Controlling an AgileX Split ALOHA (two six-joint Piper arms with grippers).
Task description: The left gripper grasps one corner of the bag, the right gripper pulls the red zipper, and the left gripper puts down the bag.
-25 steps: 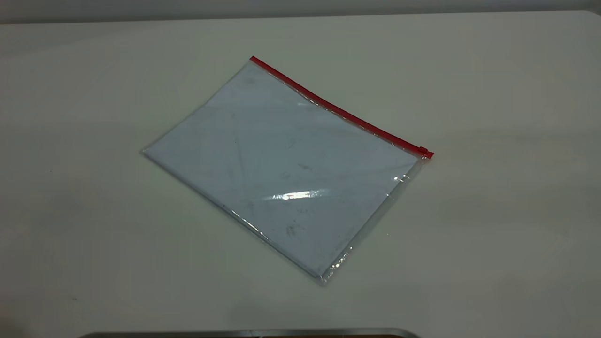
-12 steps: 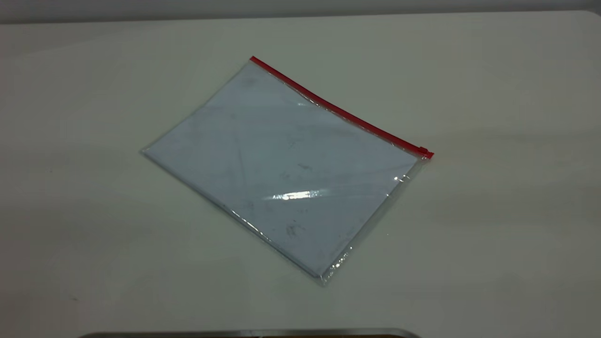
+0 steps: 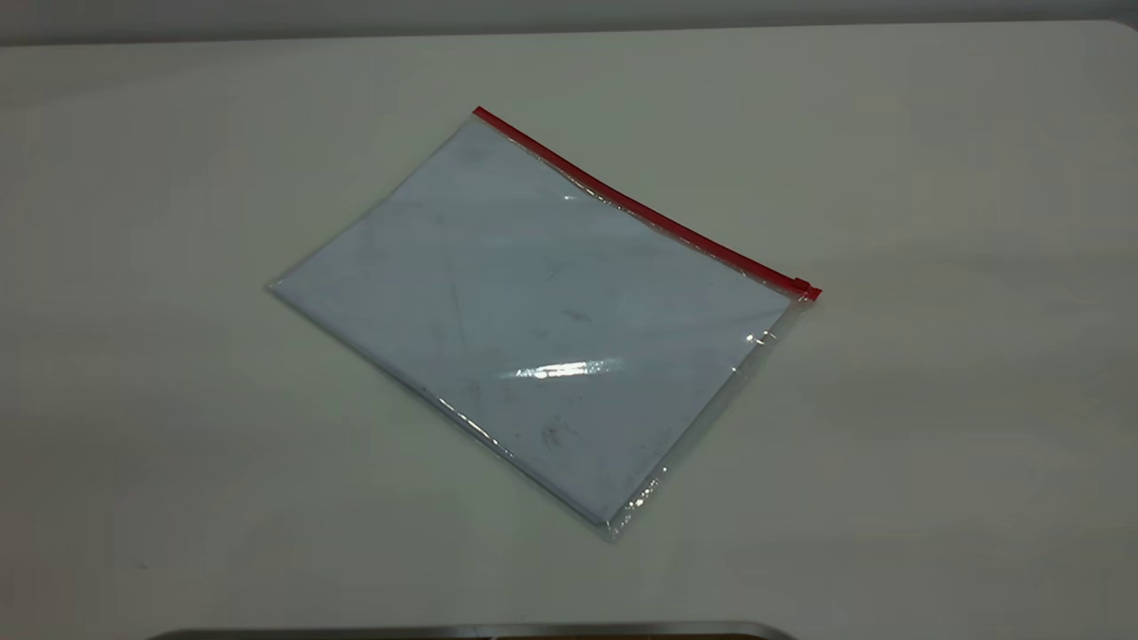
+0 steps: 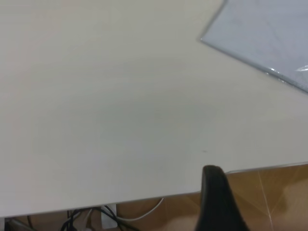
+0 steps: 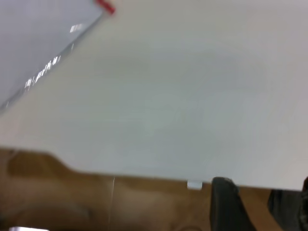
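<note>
**Flat bag, nothing gripped: the corner pickup is the weak point**

White tabletop (image 3: pixel 178 444) carries the bag (image 3: pixel 533 329), lying flat. Left gripper (image 4: pixel 219 202) shows one black finger off the table edge; its opening cannot be told. Pinching a flat corner may slide the glossy pouch. Red zipper (image 3: pixel 640 209) has its slider (image 3: pixel 803 286) rightmost. Right gripper (image 5: pixel 228 204) likewise unclear, holding nothing.

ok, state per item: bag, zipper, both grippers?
bag: flat on the table, ungrasped.
red zipper: slider tab at the strip's right end; open or closed, cannot tell.
left gripper: off the table's edge, clear of the bag.
right gripper: off the table's edge, holding nothing visible.
</note>
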